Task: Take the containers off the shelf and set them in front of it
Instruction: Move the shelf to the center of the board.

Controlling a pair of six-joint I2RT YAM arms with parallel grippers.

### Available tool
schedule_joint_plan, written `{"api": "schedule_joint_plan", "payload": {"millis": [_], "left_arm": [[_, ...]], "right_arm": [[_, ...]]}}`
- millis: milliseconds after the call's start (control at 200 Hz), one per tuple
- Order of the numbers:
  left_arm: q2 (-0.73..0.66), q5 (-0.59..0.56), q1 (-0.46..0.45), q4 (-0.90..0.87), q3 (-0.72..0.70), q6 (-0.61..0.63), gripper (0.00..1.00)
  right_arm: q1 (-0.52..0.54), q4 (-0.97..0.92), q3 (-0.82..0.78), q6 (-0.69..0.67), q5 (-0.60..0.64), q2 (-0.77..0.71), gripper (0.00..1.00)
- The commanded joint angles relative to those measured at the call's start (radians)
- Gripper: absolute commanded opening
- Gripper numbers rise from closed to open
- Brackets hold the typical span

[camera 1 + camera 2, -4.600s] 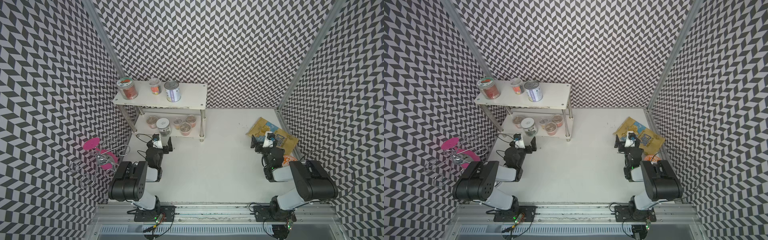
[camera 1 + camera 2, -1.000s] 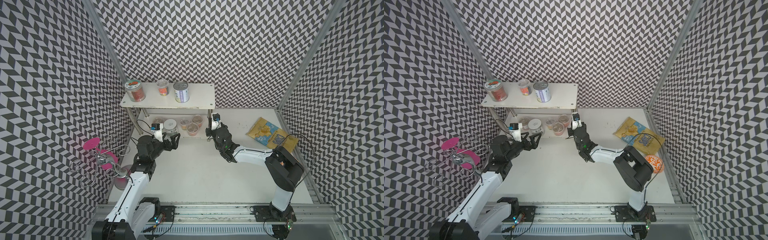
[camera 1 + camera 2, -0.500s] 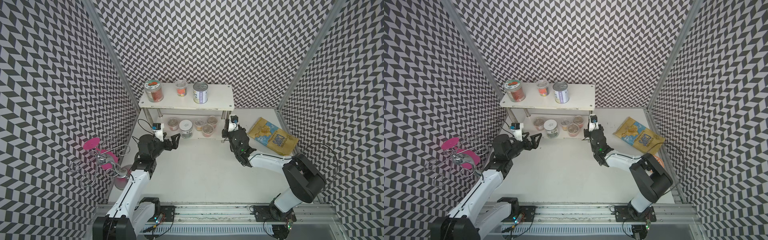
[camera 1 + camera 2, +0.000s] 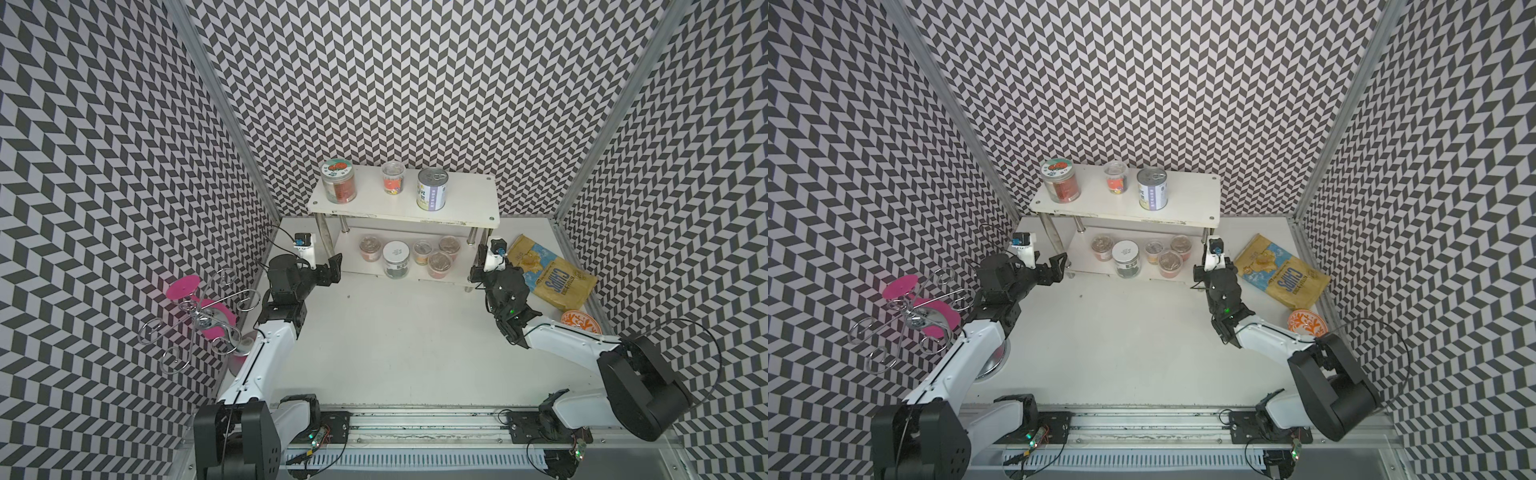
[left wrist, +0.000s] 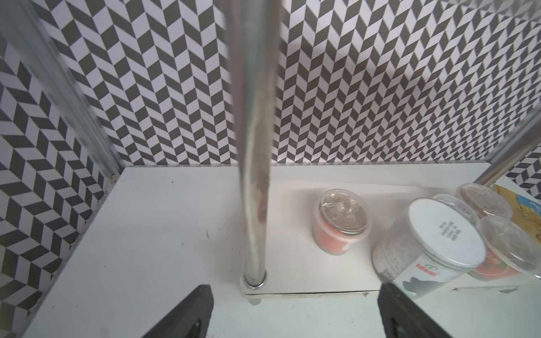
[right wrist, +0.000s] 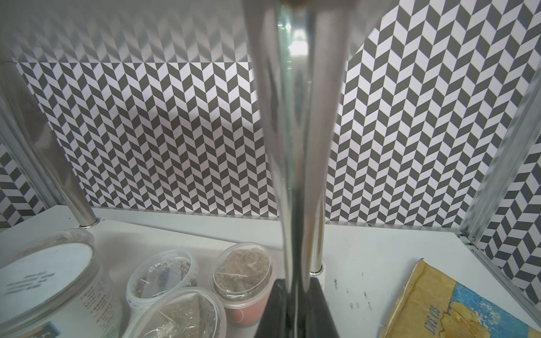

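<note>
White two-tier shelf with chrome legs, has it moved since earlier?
Yes. The white two-tier shelf slid sideways toward the yellow-blue chips bag, which stayed put.

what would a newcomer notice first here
The white shelf at the back holds three containers on top and five below. The right claw is shut on its front leg, while the left claw stands open by the opposite leg. A chips bag lies right of the shelf.
</note>
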Motion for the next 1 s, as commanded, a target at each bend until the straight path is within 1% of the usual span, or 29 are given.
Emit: {"api": "schedule_joint_plan", "payload": {"millis": [0,125,230,310,391,551,606,691,721,756,801,826,996], "left_arm": [[0.064,0.051,0.032,0.051,0.060,0.067,0.89],[0.133,0.099,0.034,0.071,0.109,0.118,0.86],[0.183,0.185,0.033,0.117,0.129,0.155,0.83],[0.224,0.208,0.034,0.123,0.155,0.178,0.78],[0.262,0.230,0.036,0.115,0.190,0.198,0.76],[0.331,0.294,0.036,0.121,0.249,0.222,0.62],[0.347,0.308,0.036,0.130,0.256,0.223,0.55],[0.370,0.325,0.036,0.131,0.269,0.234,0.51],[0.378,0.335,0.036,0.123,0.276,0.238,0.48],[0.383,0.352,0.034,0.116,0.282,0.241,0.43],[0.386,0.369,0.036,0.121,0.285,0.240,0.27],[0.386,0.377,0.036,0.129,0.284,0.236,0.22],[0.398,0.396,0.036,0.140,0.299,0.226,0.21]], "right_arm": [[-0.053,0.083,-0.011,-0.047,0.053,-0.068,0.08],[-0.078,0.074,-0.027,-0.041,0.032,-0.090,0.08],[-0.092,0.068,-0.032,-0.036,0.021,-0.098,0.08],[-0.098,0.066,-0.032,-0.039,0.014,-0.102,0.08],[-0.100,0.060,-0.034,-0.038,0.011,-0.104,0.08],[-0.105,0.057,-0.035,-0.037,0.003,-0.104,0.08],[-0.106,0.054,-0.033,-0.036,0.000,-0.104,0.08],[-0.109,0.050,-0.032,-0.038,-0.002,-0.105,0.08],[-0.110,0.048,-0.032,-0.039,-0.003,-0.106,0.08],[-0.112,0.047,-0.032,-0.040,-0.002,-0.106,0.08],[-0.117,0.045,-0.031,-0.039,-0.004,-0.105,0.08],[-0.119,0.044,-0.029,-0.039,-0.006,-0.105,0.08],[-0.128,0.039,-0.024,-0.044,-0.015,-0.109,0.08]]}}
